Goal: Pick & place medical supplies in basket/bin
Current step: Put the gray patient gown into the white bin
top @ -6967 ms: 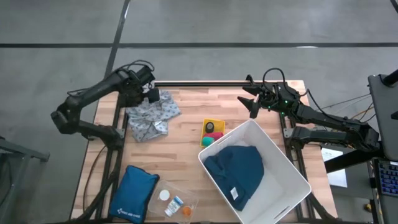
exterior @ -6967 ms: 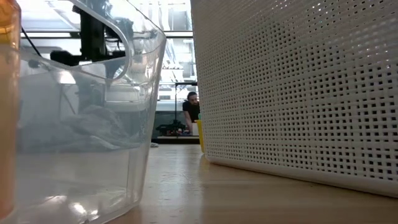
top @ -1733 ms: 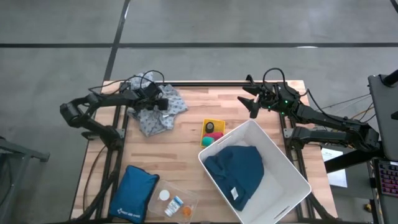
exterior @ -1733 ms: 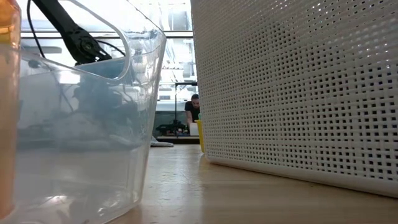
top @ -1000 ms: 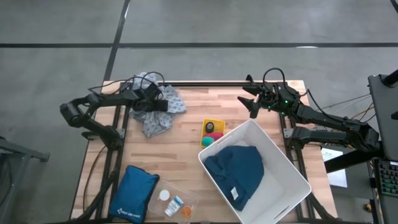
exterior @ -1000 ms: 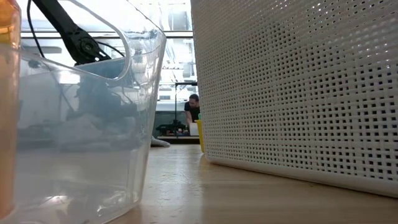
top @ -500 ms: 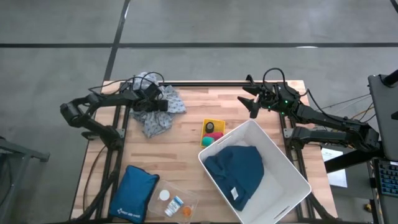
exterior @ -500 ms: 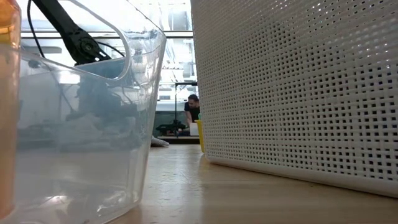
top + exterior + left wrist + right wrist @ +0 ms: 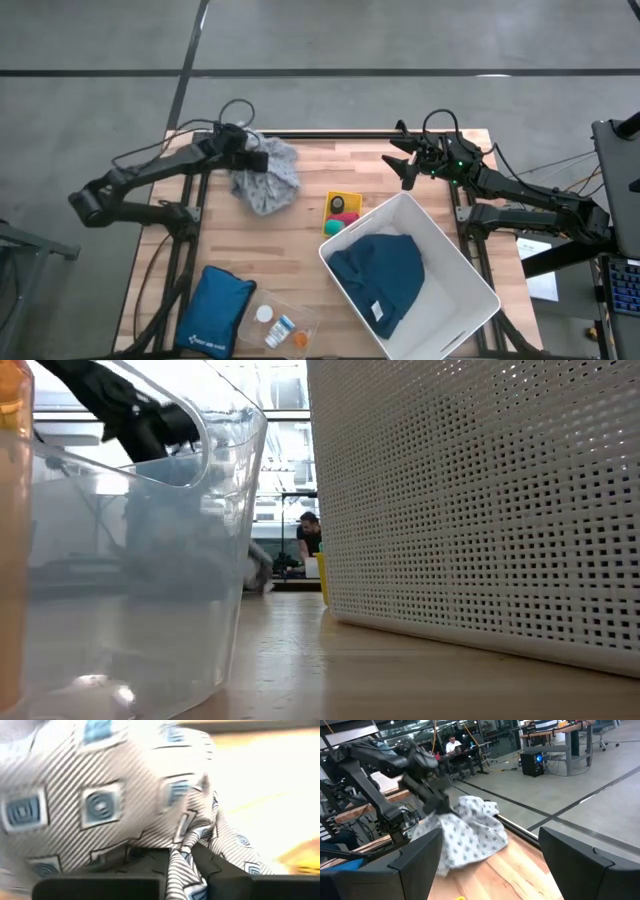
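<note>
My left gripper is at the table's far left, shut on the grey dotted cloth. The cloth hangs from it in a bunch and also shows in the right wrist view. My right gripper waits open over the far right edge, touching nothing. The white basket stands at the near right with the blue cloth garment lying in it. A yellow tray beside the basket holds pink, teal and dark bandage rolls. My left gripper pinches a gathered fold of the grey dotted cloth between its two fingers, several layers bunched together. The fingers come from the table's left, slanting down. The cloth hangs slack below and around them. Whether its lower end touches the table I cannot tell.
A blue padded pouch lies at the near left. Beside it, a clear container holds small bottles. In the low view the container and the basket wall fill most of the picture. Bare wood shows mid-table.
My left gripper has come down and gone a little toward the table's right edge, still shut on the grey dotted cloth. The cloth, which lay spread on the table, has been drawn up into a hanging bunch. My right arm has kept still.
</note>
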You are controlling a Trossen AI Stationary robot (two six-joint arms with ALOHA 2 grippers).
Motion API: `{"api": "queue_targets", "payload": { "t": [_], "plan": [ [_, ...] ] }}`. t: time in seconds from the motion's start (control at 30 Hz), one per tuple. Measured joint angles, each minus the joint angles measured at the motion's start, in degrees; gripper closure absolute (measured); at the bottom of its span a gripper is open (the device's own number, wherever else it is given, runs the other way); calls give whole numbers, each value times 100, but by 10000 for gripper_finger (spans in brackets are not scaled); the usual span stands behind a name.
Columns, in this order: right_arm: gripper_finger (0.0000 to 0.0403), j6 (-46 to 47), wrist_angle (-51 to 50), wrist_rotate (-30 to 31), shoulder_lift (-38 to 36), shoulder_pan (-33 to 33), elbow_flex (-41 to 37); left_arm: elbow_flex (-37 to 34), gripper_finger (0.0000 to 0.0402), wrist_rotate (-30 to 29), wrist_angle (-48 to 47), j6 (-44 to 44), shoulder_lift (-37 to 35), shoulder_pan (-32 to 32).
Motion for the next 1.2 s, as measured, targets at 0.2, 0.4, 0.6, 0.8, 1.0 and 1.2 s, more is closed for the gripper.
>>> {"api": "queue_targets", "payload": {
  "t": [0.2, 0.4, 0.6, 0.8, 1.0, 1.2],
  "plan": [
    [78, 0, 2, 0, 0, -1, -1, 321, 363, -15, 26, 224, -794, -8],
    [78, 0, 2, 0, 0, 0, 0, 741, 363, 277, 31, 593, -1269, -26],
    [78, 0, 2, 0, 0, 0, 0, 1324, 362, 824, 38, 1307, -1423, -169],
    [78, 0, 2, 0, 0, 0, 0, 1901, 362, 1325, 53, 2142, -1425, -377],
    [78, -1, 2, 0, 0, -1, -1, 2276, 362, 1722, 59, 2779, -1425, -606],
    [78, 0, 2, 0, 0, 0, 0, 2477, 362, 1810, 158, 3086, -1425, -818]
  ]
}}
